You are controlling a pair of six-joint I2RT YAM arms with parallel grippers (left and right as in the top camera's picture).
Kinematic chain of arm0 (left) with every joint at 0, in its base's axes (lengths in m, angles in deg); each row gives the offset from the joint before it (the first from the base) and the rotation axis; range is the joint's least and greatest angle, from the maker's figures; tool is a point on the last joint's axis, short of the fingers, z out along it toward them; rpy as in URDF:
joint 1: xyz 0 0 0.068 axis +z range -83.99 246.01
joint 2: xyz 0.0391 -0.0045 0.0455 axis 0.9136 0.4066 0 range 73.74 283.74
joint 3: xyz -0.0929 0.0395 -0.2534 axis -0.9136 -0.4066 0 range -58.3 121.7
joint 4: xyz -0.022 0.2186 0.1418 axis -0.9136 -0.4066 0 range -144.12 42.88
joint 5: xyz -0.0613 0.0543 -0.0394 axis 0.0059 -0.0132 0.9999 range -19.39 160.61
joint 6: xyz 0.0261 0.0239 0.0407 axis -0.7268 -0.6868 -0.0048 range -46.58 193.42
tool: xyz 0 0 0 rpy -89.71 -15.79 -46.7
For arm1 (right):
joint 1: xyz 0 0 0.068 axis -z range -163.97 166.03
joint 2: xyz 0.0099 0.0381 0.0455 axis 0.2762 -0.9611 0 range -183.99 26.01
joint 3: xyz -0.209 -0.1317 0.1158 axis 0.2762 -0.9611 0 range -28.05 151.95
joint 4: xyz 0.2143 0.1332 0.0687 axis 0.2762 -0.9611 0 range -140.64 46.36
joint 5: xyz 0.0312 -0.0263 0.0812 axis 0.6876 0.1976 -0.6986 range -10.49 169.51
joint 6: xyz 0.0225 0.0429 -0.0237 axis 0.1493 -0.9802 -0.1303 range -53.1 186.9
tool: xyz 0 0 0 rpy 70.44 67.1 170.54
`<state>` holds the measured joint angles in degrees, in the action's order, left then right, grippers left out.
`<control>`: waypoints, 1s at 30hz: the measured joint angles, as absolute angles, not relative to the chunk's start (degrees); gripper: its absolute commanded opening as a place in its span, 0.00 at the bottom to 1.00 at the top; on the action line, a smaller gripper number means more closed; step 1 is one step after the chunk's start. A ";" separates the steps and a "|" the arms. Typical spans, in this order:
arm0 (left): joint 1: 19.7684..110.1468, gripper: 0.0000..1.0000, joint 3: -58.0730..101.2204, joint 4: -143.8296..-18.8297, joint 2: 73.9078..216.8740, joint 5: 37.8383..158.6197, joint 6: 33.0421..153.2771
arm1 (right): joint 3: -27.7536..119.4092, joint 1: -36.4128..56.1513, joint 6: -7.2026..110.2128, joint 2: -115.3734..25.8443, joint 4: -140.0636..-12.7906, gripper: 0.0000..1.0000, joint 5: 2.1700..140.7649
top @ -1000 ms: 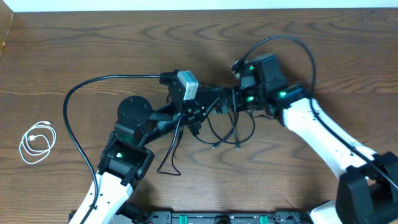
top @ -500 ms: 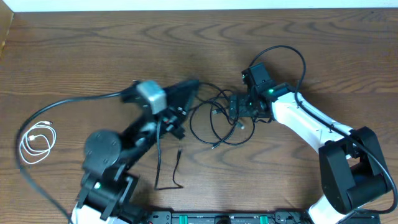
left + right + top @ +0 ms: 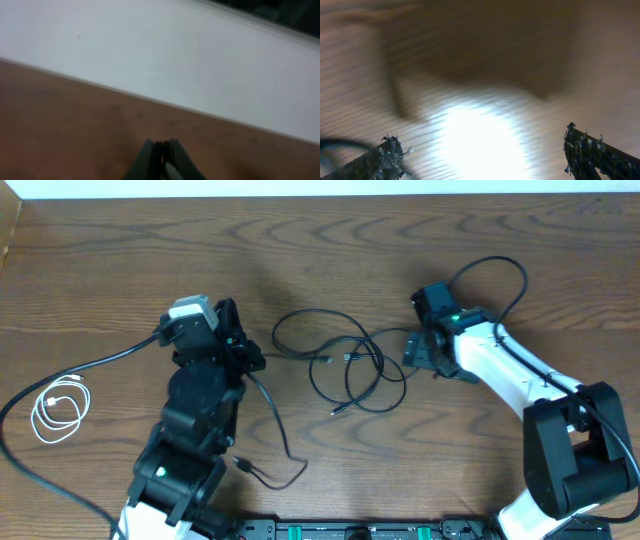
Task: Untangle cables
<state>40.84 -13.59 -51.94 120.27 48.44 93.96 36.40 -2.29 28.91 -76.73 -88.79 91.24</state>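
Observation:
A tangle of black cable (image 3: 352, 375) lies in loops at the table's middle. A second black cable (image 3: 285, 442) trails from my left gripper (image 3: 246, 350) down toward the front edge, its plug (image 3: 243, 465) resting on the wood. That gripper (image 3: 162, 148) is shut on this cable and raised, left of the loops. My right gripper (image 3: 413, 350) is open just right of the loops, and nothing sits between its fingers (image 3: 390, 152) over the glaring tabletop. A white cable (image 3: 60, 406) lies coiled at the far left.
The thick black cable (image 3: 90, 370) fixed to my left arm sweeps across the left of the table, close to the white coil. A similar one (image 3: 495, 275) arcs above my right arm. The table's far edge (image 3: 320, 194) runs along the top.
My left gripper has swung back to the left, dragging one black cable out of the tangle. The right gripper has backed off to the right, away from the loops.

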 measured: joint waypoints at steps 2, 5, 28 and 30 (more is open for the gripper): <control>40.86 0.08 -13.59 -52.27 121.58 47.24 94.85 | 36.37 -0.24 28.40 -76.73 -90.32 0.99 92.44; 40.86 0.08 -13.59 -52.31 123.30 46.19 95.75 | 36.37 3.63 28.95 -76.73 -90.23 0.99 92.92; 40.86 0.08 -13.59 -50.48 123.15 84.35 84.43 | 36.37 7.10 47.24 -68.38 -77.84 0.99 64.94; 40.86 0.08 -13.59 -51.07 123.15 84.46 83.77 | 36.37 7.72 47.90 -66.24 -77.40 0.99 59.98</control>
<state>40.86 -13.59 -51.07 123.15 84.46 83.77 36.37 7.72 47.90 -66.24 -77.40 59.98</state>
